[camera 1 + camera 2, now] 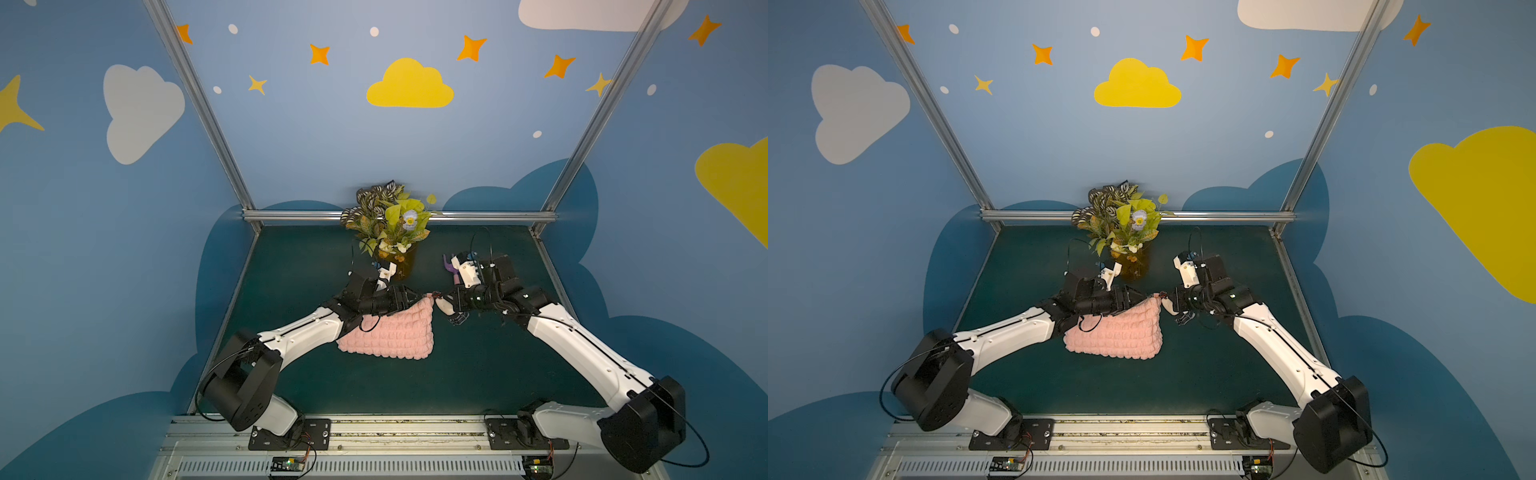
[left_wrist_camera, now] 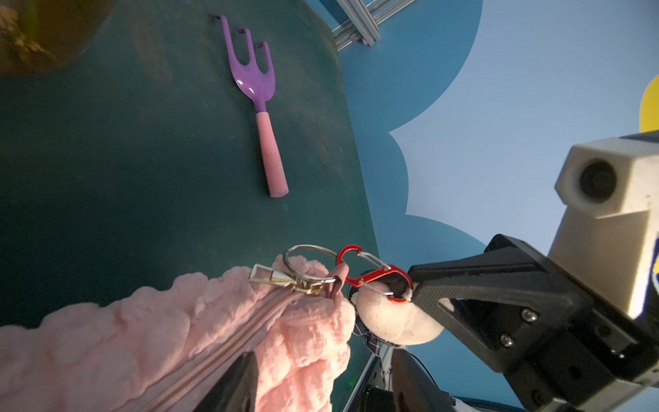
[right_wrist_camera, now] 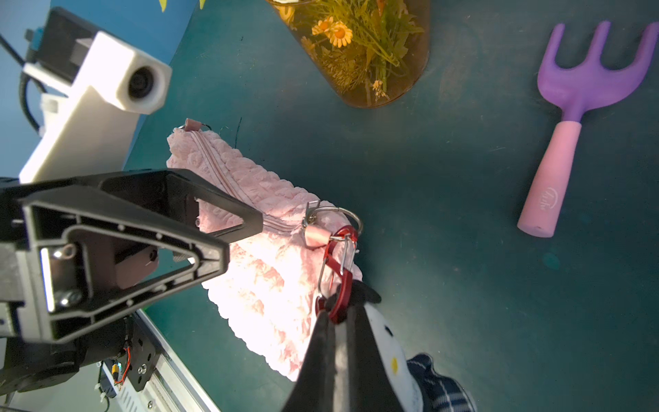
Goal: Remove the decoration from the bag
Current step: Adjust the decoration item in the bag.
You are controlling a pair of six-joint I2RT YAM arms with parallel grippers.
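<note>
The decoration [image 3: 387,344], a white plush cat head, was pictured clipped to the right-hand top corner of the bag [image 3: 271,285], hanging between the two arms above the green table [image 1: 478,374]. It was pinched by the right gripper [image 3: 338,315], whose jaws were pressed together on the lower end of its red carabiner [image 3: 338,271], just above the plush head. The carabiner's upper hook was seen threaded through a pink tab [image 3: 315,233] at the zipper's end, beside a silver ring [image 2: 310,246]. Its long axis lay in line from that tab toward the right gripper, pointing away from the bag. The left gripper [image 3: 244,233] was set astride the zipper edge on the opposite side of the tab, jaws partly spread. Whether the bag was actually clamped could not be told. The release was judged to depend on the hook being backed off the tab along that axis, by the nearer right arm.
</note>
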